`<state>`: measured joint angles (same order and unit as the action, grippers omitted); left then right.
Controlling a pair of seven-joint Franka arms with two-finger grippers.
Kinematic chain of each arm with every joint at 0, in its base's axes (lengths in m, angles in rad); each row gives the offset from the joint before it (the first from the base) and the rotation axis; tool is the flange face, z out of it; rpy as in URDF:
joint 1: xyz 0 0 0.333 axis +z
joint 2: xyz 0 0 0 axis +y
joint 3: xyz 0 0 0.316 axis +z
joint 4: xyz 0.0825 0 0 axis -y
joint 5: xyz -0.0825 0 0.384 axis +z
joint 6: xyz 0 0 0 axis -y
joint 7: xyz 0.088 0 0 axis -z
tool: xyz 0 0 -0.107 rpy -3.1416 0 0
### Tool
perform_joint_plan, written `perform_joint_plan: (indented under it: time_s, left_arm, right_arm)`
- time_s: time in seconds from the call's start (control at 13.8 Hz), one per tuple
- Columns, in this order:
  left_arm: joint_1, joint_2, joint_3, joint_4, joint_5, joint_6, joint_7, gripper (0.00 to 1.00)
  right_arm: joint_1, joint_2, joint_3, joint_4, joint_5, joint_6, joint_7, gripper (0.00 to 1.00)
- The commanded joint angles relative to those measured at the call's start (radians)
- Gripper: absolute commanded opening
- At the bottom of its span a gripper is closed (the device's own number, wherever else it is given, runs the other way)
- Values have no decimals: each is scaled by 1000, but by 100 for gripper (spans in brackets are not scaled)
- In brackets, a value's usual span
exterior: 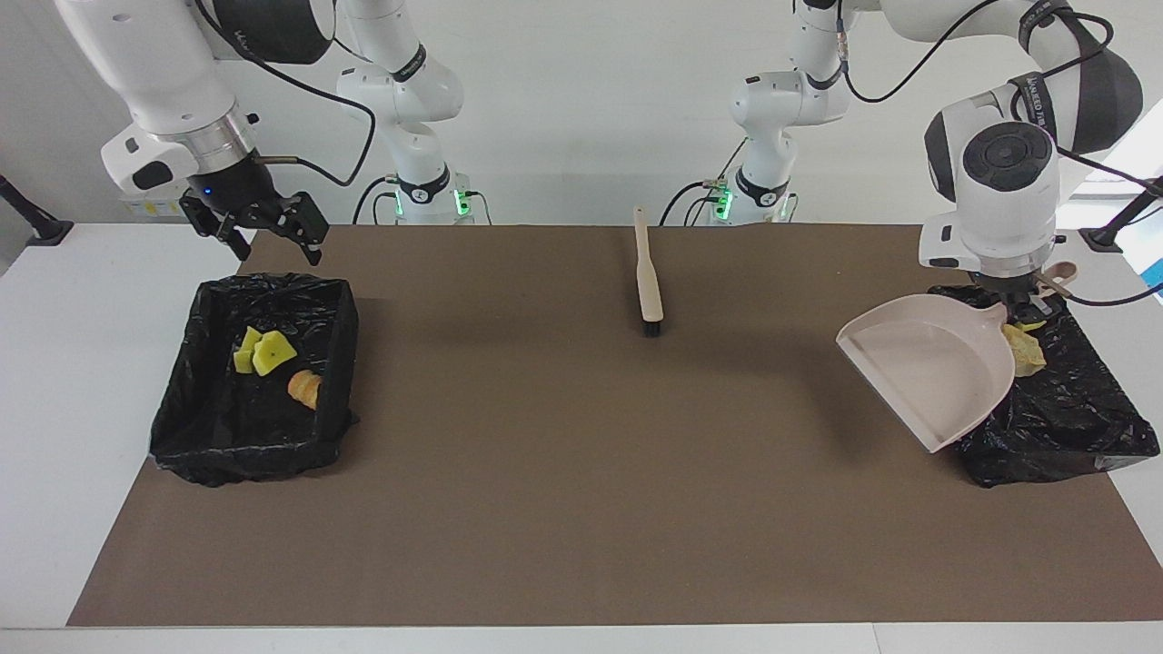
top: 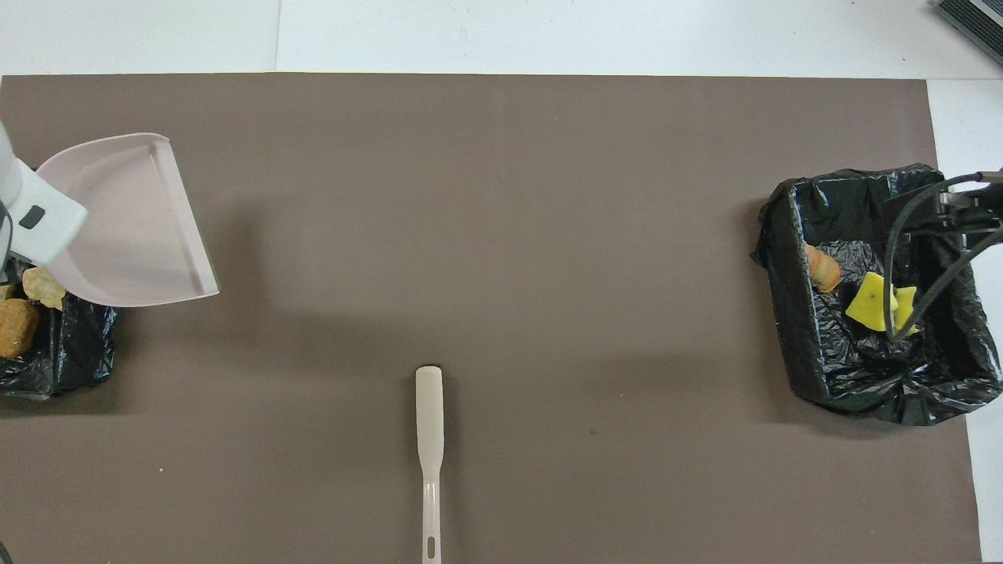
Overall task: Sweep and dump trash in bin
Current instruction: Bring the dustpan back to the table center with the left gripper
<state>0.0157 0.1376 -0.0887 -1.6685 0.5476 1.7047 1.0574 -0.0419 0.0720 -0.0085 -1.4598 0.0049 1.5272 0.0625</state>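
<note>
My left gripper [exterior: 1018, 304] is shut on the handle of a beige dustpan [exterior: 927, 363]. The pan hangs tilted and empty over the mat-side edge of the black-lined bin [exterior: 1072, 427] at the left arm's end. Trash lies in that bin: tan lumps [top: 16, 325] and a yellowish scrap [exterior: 1027, 350], partly hidden by the pan. My right gripper [exterior: 277, 245] hangs open and empty above the other bin [exterior: 182, 427]. That bin holds yellow sponge pieces [exterior: 262, 352] and a tan lump [exterior: 304, 389].
A beige brush [exterior: 648, 277] lies on the brown mat [exterior: 581, 509] midway between the bins, its handle pointing toward the robots. Cables from the right arm hang over the bin [top: 815, 345] at its end in the overhead view.
</note>
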Motion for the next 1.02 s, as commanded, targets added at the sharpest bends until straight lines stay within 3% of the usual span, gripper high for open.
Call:
perform_joint_plan:
  time_s: [0.0, 0.22, 0.58, 0.94]
  left_arm:
    - [-34, -1, 15, 10, -116, 3, -103, 0]
    - [-117, 10, 15, 3, -188, 9, -308, 0]
    - [-272, 109, 15, 18, -342, 24, -780, 0]
    - [-345, 243, 17, 154, -529, 88, -1316, 0]
  right_arm:
    - [-27, -93, 30, -124, 24, 45, 7, 100]
    - [-27, -92, 39, -117, 21, 48, 7, 100]
    - [-29, -92, 39, -117, 21, 47, 8, 100]
    - [-29, -92, 39, -117, 21, 47, 8, 100]
